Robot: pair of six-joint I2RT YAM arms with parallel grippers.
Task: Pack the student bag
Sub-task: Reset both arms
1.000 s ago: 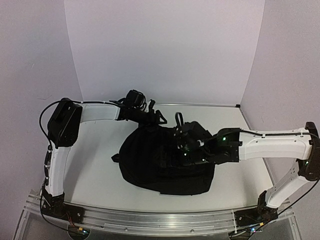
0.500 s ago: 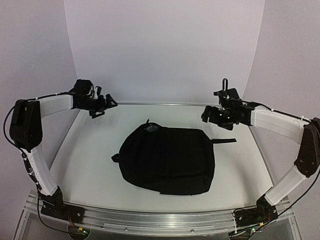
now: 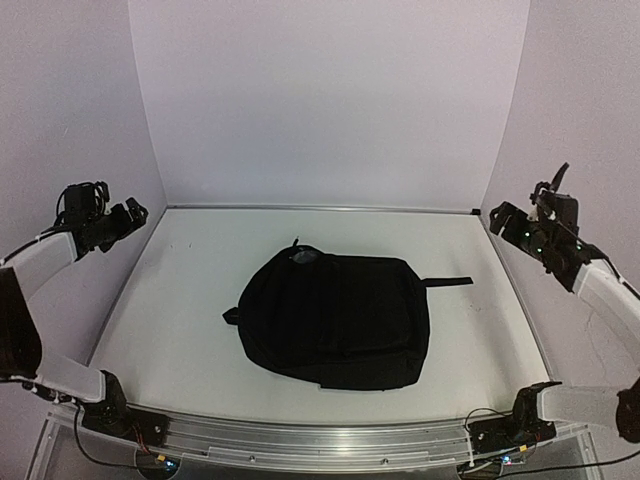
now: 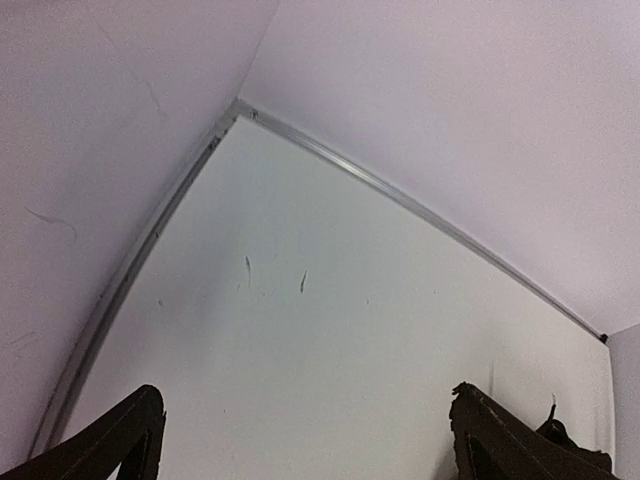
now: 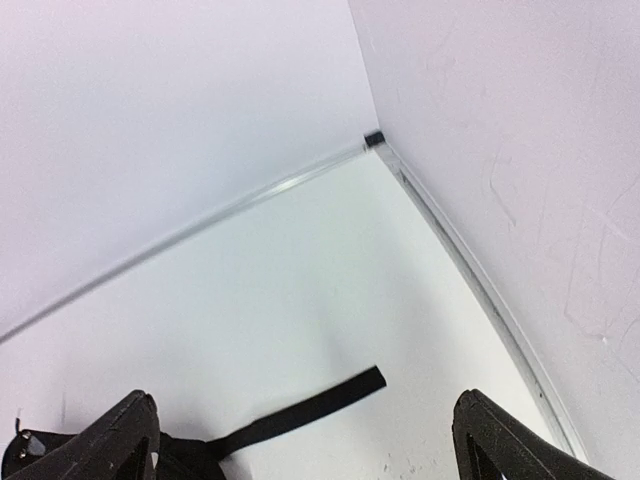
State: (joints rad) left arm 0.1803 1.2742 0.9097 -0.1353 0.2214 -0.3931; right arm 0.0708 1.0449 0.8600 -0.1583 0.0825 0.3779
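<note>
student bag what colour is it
The student bag is black, seen best in the top external view.

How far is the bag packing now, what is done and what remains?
Done, it seems: the bag lies flat and looks closed, no loose items visible. In hand: nothing; the left gripper and right gripper hang at the sides, jaws open. Left: probably nothing.

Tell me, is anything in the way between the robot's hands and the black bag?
No, nothing I can see. The bag lies alone mid-table, and the left gripper and right gripper hang open at either side, with only table between.
</note>
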